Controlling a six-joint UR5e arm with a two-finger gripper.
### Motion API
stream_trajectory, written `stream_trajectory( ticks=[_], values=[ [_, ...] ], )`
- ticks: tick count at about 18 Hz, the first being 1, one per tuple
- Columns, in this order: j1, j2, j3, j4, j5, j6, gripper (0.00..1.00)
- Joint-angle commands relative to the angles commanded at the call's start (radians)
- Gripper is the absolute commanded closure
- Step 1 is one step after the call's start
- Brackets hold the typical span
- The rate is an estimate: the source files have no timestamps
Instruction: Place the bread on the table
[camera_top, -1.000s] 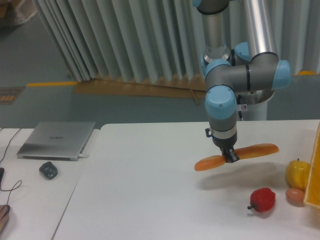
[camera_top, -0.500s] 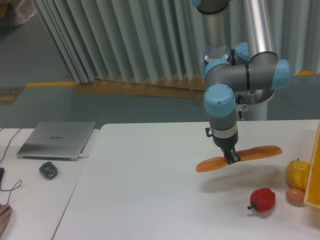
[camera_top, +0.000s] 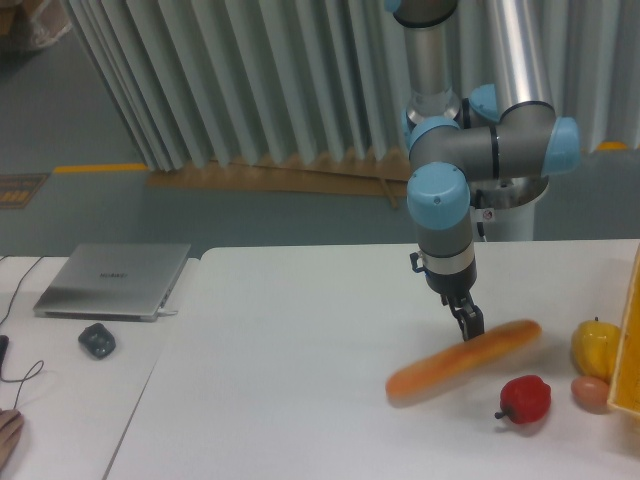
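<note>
Gripper (camera_top: 467, 320): fingers just above the bread's middle; grip open.
Bread (camera_top: 463, 362): blurred, tilted, lower right.
Table (camera_top: 280, 380): bare white left of bread.
Red pepper (camera_top: 525, 399): near bread's right end.

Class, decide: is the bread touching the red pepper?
Apart. The camera view shows a strip of white table between the blurred bread and the red pepper below it.

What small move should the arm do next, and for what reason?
Probably lift the gripper straight up. The bread looks blurred and tilted below it, seemingly released over the table, near the red pepper; rising avoids knocking either.
</note>
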Motion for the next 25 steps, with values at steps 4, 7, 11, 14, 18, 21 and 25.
stream_trajectory(
  ticks=[4, 7, 11, 14, 18, 21, 25],
  values=[
    [0.006, 0.008, 0.003, 0.011, -0.005, -0.006, 0.00],
    [0.006, 0.006, 0.035, 0.011, 0.002, 0.001, 0.00],
    [0.021, 0.009, 0.073, 0.002, -0.003, 0.020, 0.00],
    [0.043, 0.018, 0.106, -0.030, -0.020, 0.147, 0.00],
    [0.078, 0.049, 0.115, -0.054, -0.031, 0.266, 0.00],
    [0.104, 0.057, 0.117, -0.072, -0.026, 0.415, 0.00],
    [0.132, 0.078, 0.117, -0.091, -0.034, 0.445, 0.00]
  ],
)
